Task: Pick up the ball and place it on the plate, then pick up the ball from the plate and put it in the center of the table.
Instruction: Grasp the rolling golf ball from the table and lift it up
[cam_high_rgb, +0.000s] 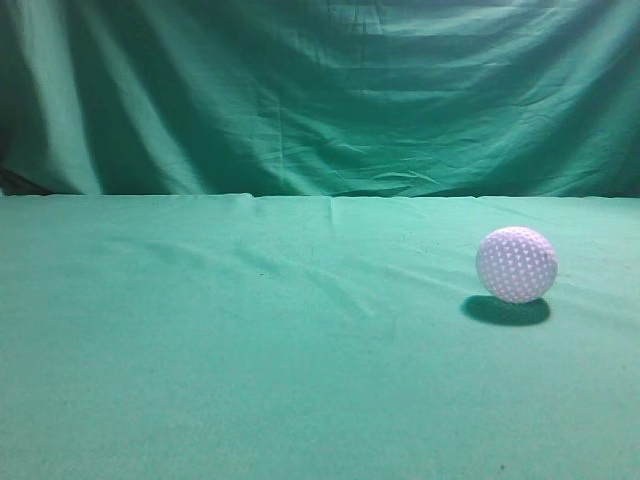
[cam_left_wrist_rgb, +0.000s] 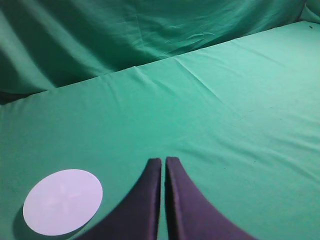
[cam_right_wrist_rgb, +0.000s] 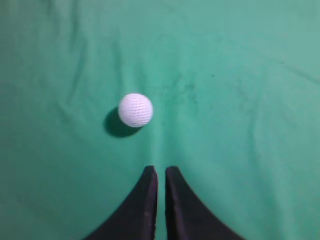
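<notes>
The white dimpled ball (cam_high_rgb: 516, 264) rests on the green cloth table (cam_high_rgb: 250, 350) at the right of the exterior view. It also shows in the right wrist view (cam_right_wrist_rgb: 135, 110), ahead and a little left of my right gripper (cam_right_wrist_rgb: 161, 170), which is shut and empty and apart from the ball. The flat white round plate (cam_left_wrist_rgb: 62, 201) lies on the table at the lower left of the left wrist view, to the left of my left gripper (cam_left_wrist_rgb: 163, 161), which is shut and empty. Neither gripper shows in the exterior view.
A darker green draped cloth backdrop (cam_high_rgb: 320, 90) hangs behind the table's far edge. The table cloth has shallow wrinkles near the middle (cam_high_rgb: 330, 285).
</notes>
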